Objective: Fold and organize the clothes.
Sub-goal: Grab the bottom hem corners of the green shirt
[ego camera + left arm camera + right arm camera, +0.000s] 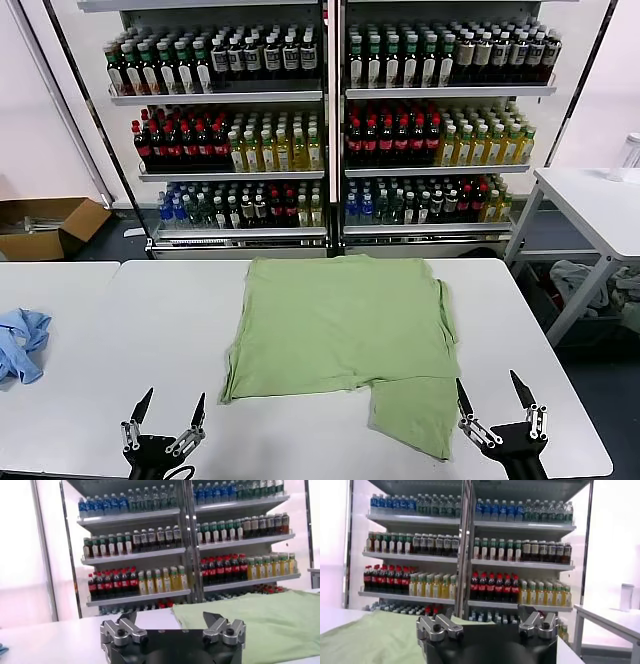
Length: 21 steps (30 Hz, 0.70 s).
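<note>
**Operator:** Black metal first: my left gripper [168, 414] sits at the near edge of the white table [120, 330], low on the left of the head view, with its two pointed fingers spread wide and nothing between them. My right gripper [496, 396] mirrors it at the near edge on the right, fingers just as wide apart, also holding nothing.

**Listener:** How close are they to the clothing?

**Operator:** The left one is clear of it, over bare tabletop, near the garment's closest left corner but not touching. The right one is just beside a flap of fabric that hangs toward the near edge; I see no contact.

**Listener:** And the garment itself?

**Operator:** The light green shirt [345, 320] lies flat in the middle of the table, spread out, with that one narrower flap reaching toward me on its right side. Its collar and buttons are not visible from here.

**Listener:** Anything else around?

**Operator:** A crumpled light blue cloth [20, 342] lies at the far left of the table, well apart from the shirt. Behind the table stands a shelving unit [330, 120] filled with rows of bottled drinks. A cardboard box [45, 225] sits on the floor at left, and a second white table [590, 205] stands at right.
</note>
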Available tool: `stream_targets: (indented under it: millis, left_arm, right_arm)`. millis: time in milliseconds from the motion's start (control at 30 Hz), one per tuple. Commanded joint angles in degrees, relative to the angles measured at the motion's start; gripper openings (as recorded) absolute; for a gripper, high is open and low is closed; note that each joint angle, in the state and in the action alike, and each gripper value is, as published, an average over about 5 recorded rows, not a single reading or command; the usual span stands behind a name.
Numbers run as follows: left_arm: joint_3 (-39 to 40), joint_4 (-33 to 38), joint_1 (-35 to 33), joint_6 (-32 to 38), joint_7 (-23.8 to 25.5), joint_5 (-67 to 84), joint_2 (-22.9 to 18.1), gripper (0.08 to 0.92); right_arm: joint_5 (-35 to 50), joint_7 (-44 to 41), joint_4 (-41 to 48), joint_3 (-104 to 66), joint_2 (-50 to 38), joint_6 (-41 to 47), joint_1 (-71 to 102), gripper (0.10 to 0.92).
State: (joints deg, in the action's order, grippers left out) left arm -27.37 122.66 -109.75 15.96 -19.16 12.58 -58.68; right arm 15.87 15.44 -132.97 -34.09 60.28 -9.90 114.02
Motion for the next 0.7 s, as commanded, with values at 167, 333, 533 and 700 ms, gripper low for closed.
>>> stream_targets:
  millis: [167,333,533,700]
  left_arm:
    - [3.7,11.6,0.1,-25.3,-5.3,5.6,3.5,0.823]
    - [3.5,14.1,1.5,-35.0,-3.7,9.7,5.1,0.823]
    - [2.3,14.4,6.7,-42.1,-1.5,13.8,6.0,0.823]
    - [1.0,13.4,11.2,-45.7,-0.6,18.2,6.3,0.823]
  right_arm:
    - [4.5,9.0,-9.2,2.0,-2.6,28.7,-0.7,0.823]
    - [7.8,10.8,-6.8,2.3,-2.7,33.7,-1.9,0.823]
    - [10.1,11.1,-4.8,3.2,-2.2,34.8,-1.8,0.823]
    - [9.8,10.5,-4.5,3.9,-1.7,35.0,-1.8,0.823]
